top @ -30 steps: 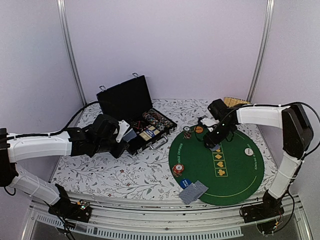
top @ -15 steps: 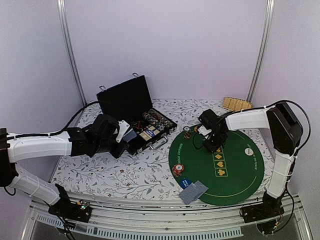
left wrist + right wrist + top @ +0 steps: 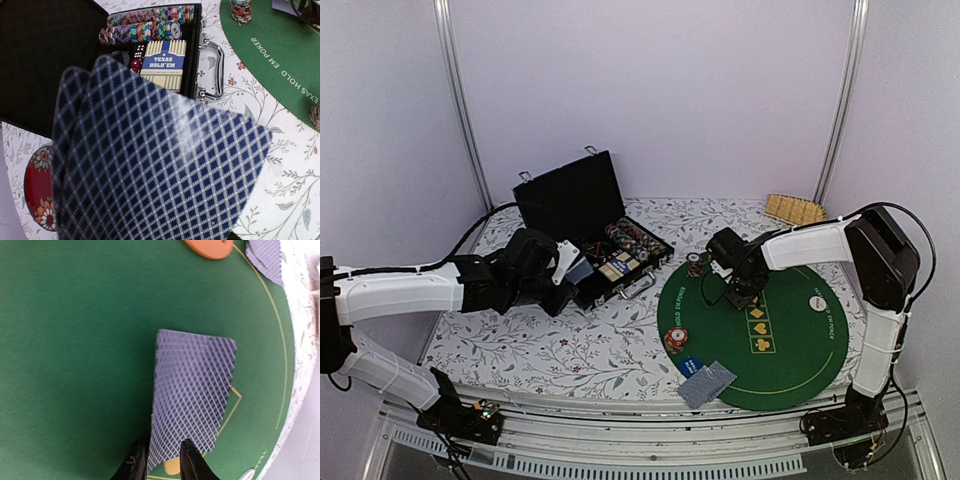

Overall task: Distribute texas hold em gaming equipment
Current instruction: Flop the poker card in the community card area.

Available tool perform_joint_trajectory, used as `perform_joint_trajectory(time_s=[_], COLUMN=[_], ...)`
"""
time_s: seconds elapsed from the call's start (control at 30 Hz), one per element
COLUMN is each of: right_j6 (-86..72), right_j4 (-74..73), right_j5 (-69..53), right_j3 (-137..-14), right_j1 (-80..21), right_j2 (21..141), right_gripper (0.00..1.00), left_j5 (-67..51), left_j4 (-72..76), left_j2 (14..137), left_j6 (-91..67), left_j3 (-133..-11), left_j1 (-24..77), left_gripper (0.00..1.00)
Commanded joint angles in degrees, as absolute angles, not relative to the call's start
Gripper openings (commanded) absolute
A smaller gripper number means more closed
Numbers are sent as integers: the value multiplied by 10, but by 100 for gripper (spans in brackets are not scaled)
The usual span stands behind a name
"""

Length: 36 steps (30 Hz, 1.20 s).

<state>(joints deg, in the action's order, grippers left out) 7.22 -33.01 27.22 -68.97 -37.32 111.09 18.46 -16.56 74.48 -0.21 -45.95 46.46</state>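
Observation:
A fan of blue-backed playing cards (image 3: pixel 155 160) fills the left wrist view and hides my left gripper (image 3: pixel 563 268), which holds it beside the black case (image 3: pixel 582 215). Over the green poker mat (image 3: pixel 790 340), my right gripper (image 3: pixel 740 290) (image 3: pixel 160 462) has its fingers closed in on the near end of one face-down card (image 3: pixel 195 385). That end bows up off the felt. An orange button (image 3: pixel 207 246) and more cards (image 3: pixel 267 257) lie beyond it. A chip stack (image 3: pixel 676 340), a blue button (image 3: pixel 691 364), a white button (image 3: pixel 817 302) and a card pile (image 3: pixel 708 382) sit along the mat's edge.
The open case holds rows of chips (image 3: pixel 145 30) and a Texas Hold'em box (image 3: pixel 162 62), with its handle towards the mat. A dark-red dish (image 3: pixel 37 187) lies left of the case. A slatted wooden piece (image 3: pixel 795 208) sits at the back right.
My right arm has lowered over the mat's upper part, and its jaws have narrowed around the card. The left arm and its fan of cards have not moved.

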Motion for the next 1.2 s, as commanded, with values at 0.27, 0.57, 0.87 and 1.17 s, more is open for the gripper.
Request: perform_joint_trajectory(time_s=[0.27, 0.57, 0.87, 1.17], right_j6=[78, 79, 68, 121], right_j4=[-312, -369, -513, -519], right_j5=[352, 248, -231, -512], right_j3=[-662, -722, -733, -659], right_j1=[-360, -358, -253, -250], right_j2=[1163, 1107, 979, 986], right_gripper=[20, 2, 2, 2], left_j5=[176, 178, 183, 180], left_j4=[-148, -151, -150, -148], left_j2=[734, 726, 722, 729], left_j6=[2, 2, 2, 3], left_j3=[-455, -454, -454, -455], left_j1=[461, 461, 461, 461], left_gripper=[45, 45, 45, 45])
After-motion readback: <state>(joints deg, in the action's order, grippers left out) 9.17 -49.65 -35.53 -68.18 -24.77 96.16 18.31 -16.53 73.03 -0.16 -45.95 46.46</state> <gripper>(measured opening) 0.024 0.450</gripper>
